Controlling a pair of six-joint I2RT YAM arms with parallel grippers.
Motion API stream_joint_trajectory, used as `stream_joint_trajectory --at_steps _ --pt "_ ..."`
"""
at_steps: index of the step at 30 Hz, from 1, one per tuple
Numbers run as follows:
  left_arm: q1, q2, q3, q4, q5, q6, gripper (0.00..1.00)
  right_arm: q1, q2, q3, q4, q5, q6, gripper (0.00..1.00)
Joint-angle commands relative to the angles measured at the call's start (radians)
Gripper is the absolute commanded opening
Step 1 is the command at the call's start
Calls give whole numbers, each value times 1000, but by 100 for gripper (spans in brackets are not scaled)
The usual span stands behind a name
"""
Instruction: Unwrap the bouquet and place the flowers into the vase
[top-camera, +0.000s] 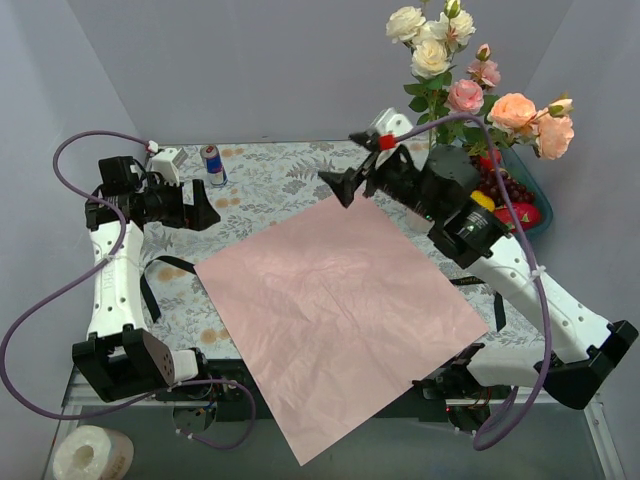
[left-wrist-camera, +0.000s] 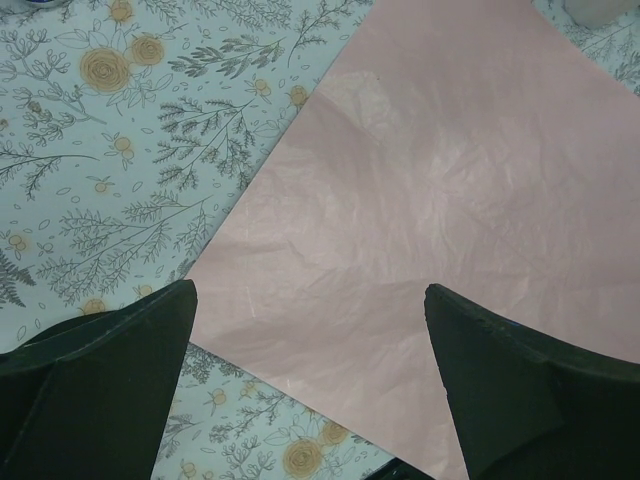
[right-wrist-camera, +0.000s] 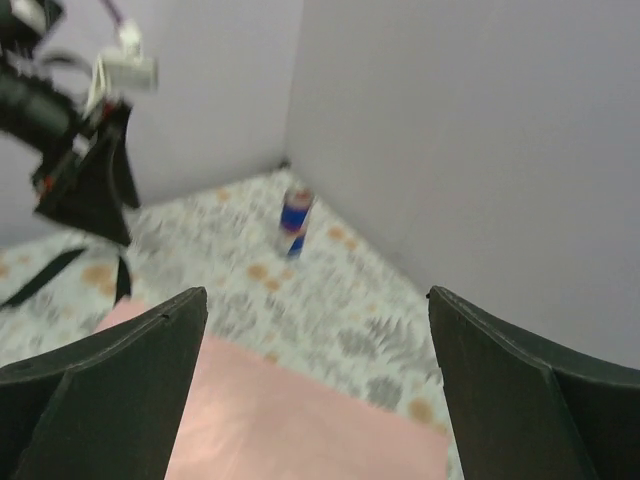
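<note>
At the far right the flowers (top-camera: 465, 95) stand upright, their stems dropping behind the right arm. They look to be in the vase, though I can't see it. The paper (top-camera: 340, 310) lies flat mid-table, so the job seems done. The left gripper (left-wrist-camera: 310, 295) and right gripper (right-wrist-camera: 315, 300) hang spread wide, holding nothing.

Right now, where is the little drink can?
In the top view, the drink can stands at the far left of the table, just beyond the left pincer.
</note>
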Motion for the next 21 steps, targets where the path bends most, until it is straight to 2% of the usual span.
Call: stream_joint_trajectory --at_steps 1,4,10,14,18,21 --pt "5 -82 -2 -24 8 -5 98 74 20 -88 -355 93 59 98" --pt "4 -91 -7 -31 1 -6 98 80 -20 -224 -437 117 157 98" --pt "4 -100 -40 -4 -17 -55 98 79 -227 -453 -567 449 437 98" --pt "4 -119 -83 35 -5 -97 98 80 -401 -539 -637 538 494 98" --pt "4 -136 -123 70 1 -121 98 80 -475 -573 -702 631 559 98" --pt "4 -151 -152 90 0 -132 98 80 -491 -579 -712 629 557 98"
